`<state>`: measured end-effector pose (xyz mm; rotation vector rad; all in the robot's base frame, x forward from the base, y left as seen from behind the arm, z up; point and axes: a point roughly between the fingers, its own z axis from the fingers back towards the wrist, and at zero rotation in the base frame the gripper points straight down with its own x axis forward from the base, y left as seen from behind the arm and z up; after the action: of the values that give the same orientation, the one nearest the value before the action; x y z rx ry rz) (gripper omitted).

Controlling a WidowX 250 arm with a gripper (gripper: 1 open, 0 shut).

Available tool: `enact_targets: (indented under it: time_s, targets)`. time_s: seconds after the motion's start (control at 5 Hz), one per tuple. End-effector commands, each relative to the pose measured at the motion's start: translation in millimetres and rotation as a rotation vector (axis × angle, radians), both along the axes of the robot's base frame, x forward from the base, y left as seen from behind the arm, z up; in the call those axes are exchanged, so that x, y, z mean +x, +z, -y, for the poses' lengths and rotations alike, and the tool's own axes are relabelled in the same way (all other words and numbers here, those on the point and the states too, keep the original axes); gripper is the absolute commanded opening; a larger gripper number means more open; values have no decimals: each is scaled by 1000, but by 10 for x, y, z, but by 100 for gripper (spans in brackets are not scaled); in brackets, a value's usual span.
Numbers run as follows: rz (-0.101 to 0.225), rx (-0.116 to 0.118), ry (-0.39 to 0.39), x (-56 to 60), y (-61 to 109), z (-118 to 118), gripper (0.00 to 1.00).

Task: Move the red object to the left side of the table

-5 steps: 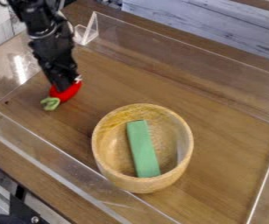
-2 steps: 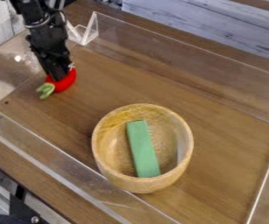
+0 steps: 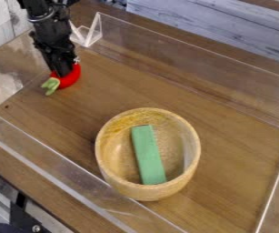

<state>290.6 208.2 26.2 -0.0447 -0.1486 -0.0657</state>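
Resting in the wooden bowl [image 3: 148, 153] lies a green block [image 3: 145, 153]; the tool [image 3: 62, 70] pinches the red object [image 3: 64, 78].

- A round, light wooden bowl [image 3: 149, 153] sat toward the lower middle of the view, its rim pale and its inner wall a warmer tone.
- A green rectangular block [image 3: 146, 154] lay flat inside the bowl, its long side running roughly from the far rim toward the near rim, slightly angled.
- Clear acrylic walls [image 3: 203, 47] stood along the edges of the surface; the near wall crossed the lower left corner.
- Grey wooden planks [image 3: 233, 20] showed beyond the far wall.
- A small clear bracket-like piece [image 3: 91, 31] stood at the far left corner.
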Motion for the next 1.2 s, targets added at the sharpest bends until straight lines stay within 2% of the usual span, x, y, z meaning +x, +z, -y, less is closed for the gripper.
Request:
enact_targets:
  time_s: [0.0, 0.4, 0.8, 1.0]
  targets:
    - [-43, -38, -78, -171, -131, -4, 0]
    - [-78, -105, -24, -229, -223, 73, 0]
    - [-119, -176, 5, -347, -257, 32, 0]
    - [-140, -209, 21, -456, -255, -7, 0]
